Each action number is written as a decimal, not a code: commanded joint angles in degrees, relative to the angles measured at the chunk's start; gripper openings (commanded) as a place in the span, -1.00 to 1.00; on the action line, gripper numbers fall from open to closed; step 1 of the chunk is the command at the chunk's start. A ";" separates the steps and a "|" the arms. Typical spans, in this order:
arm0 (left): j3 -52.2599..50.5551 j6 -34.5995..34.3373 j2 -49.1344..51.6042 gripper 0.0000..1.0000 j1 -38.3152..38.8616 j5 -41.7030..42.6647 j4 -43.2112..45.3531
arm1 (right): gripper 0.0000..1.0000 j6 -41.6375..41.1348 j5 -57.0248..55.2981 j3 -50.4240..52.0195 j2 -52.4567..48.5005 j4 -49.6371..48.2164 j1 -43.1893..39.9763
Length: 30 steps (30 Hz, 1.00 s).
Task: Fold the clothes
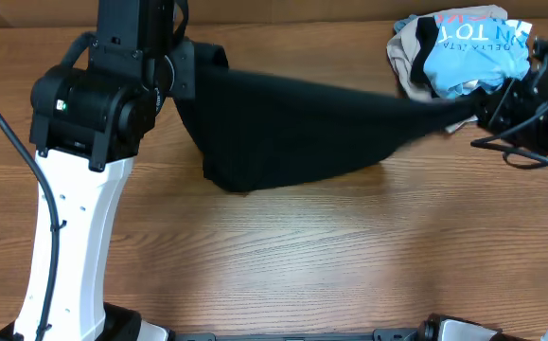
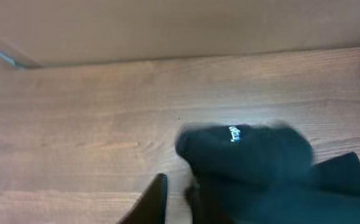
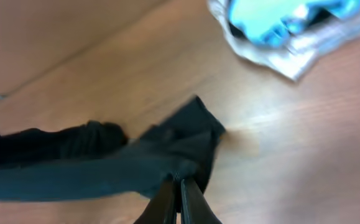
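Observation:
A black garment (image 1: 302, 123) hangs stretched across the back of the table between my two grippers, its lower edge sagging onto the wood. My left gripper (image 1: 181, 71) is at its left end. In the left wrist view both fingers of the gripper (image 2: 176, 193) show, the right one dark against the black garment. My right gripper (image 1: 477, 112) pinches the right end. In the right wrist view its fingers (image 3: 180, 182) are closed on a corner of the black garment (image 3: 105, 162).
A pile of other clothes (image 1: 463, 47), light blue and beige with printed letters, lies at the back right beside the right gripper. It also shows in the right wrist view (image 3: 285, 25). The left arm's white base (image 1: 65, 246) stands at the front left.

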State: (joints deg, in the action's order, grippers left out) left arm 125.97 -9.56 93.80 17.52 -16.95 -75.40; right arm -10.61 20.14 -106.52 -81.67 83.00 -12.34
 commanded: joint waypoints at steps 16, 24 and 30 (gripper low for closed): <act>-5.75 1.97 5.62 -0.04 -0.24 14.86 -3.50 | -0.92 1.70 -5.14 -0.46 0.48 3.91 -0.55; -7.04 7.69 19.76 0.61 -0.24 24.30 6.51 | -0.92 1.70 -5.16 2.34 0.48 3.72 -0.55; -7.04 7.69 29.88 0.82 -0.22 27.47 9.49 | -0.92 1.70 -5.16 4.98 0.48 2.34 -0.55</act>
State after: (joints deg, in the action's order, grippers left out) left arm 119.11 -3.05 120.44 17.52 6.31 -66.74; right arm -9.34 15.51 -102.26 -81.71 86.15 -12.45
